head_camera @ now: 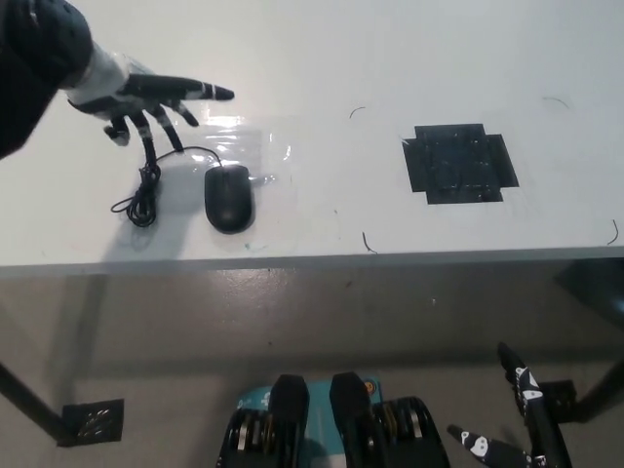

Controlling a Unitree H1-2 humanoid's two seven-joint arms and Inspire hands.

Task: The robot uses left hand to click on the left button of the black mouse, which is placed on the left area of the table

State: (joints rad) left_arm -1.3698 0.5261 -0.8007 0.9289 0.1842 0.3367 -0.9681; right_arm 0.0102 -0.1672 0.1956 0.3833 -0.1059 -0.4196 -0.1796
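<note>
**Left hand spread above the bench, just beyond the black mouse**

You are looking steeply down at a white bench (pixel 322 58) that fills the upper half of the view. The black mouse (pixel 227 197) lies on the left part of the bench, close to its near edge, lengthways from near to far. Its black cable (pixel 146 190) leaves the far end, curves left, and gathers in a loose tangle just left of the mouse. A sheet of clear film (pixel 255 148) lies on the bench surface around the far end of the mouse and catches the light.

Your left hand (pixel 146 97) is at the far left, above the bench, beyond and to the left of the mouse. It is wide, holding nothing, fingers apart: one finger reaches right, the others point down towards the cable. It is not touching the mouse.

A patch of black tape (pixel 458 163) sits on the right part of the bench, well apart from the mouse.

Your right hand (pixel 522 429) rests low at the bottom right, below the bench edge, fingers apart and holding nothing
</note>
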